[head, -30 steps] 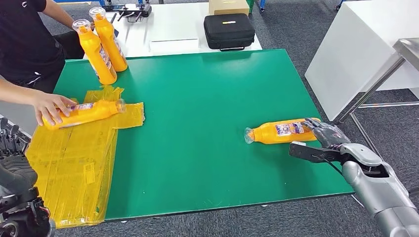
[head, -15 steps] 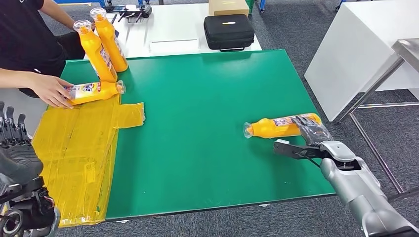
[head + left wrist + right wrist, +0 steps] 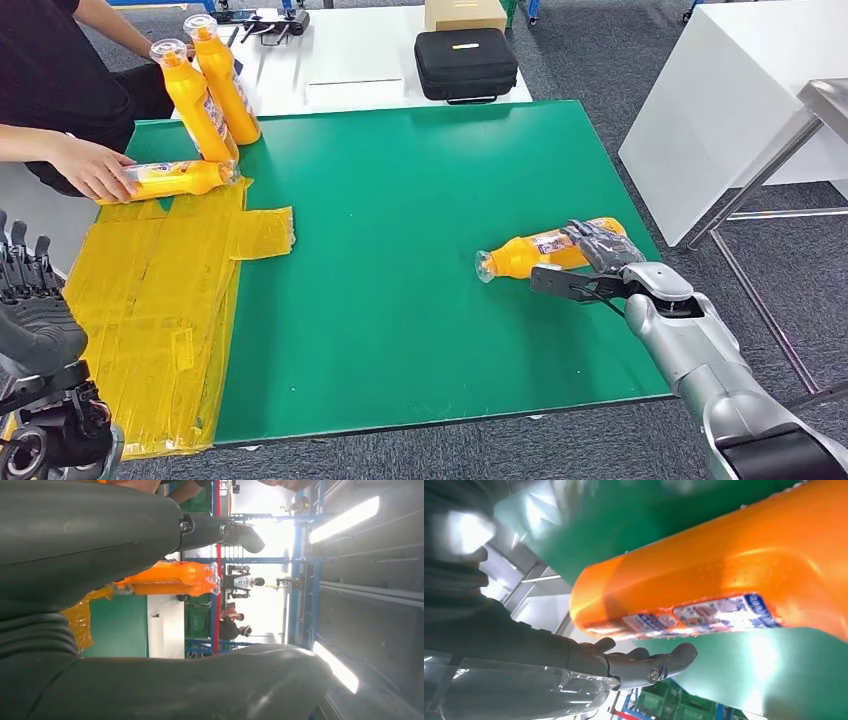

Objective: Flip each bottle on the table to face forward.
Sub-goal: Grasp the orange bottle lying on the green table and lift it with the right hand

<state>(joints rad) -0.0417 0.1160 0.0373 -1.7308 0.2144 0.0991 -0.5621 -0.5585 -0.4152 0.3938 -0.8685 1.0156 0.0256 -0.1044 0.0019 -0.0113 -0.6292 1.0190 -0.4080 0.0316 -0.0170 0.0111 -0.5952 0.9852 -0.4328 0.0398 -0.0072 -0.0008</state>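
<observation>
Table [image 3: 400, 200]: green top, smooth, the landmark for all entries; grey carpet around it, a white table beyond its far edge.
Yellow sheet [image 3: 150, 300]: covers the table's left end.
Bottle [image 3: 535, 254]: orange, lying on its side near the table's right edge, cap toward the middle. Probably light, stiff, slick plastic that rolls easily; best gripped around the labelled body.
Right hand [image 3: 600, 255]: fingers draped over the bottle's base end, thumb stretched alongside; grip looks partial.
Left hand [image 3: 30, 300]: off the table's left end, holding nothing, fingers upright.
</observation>
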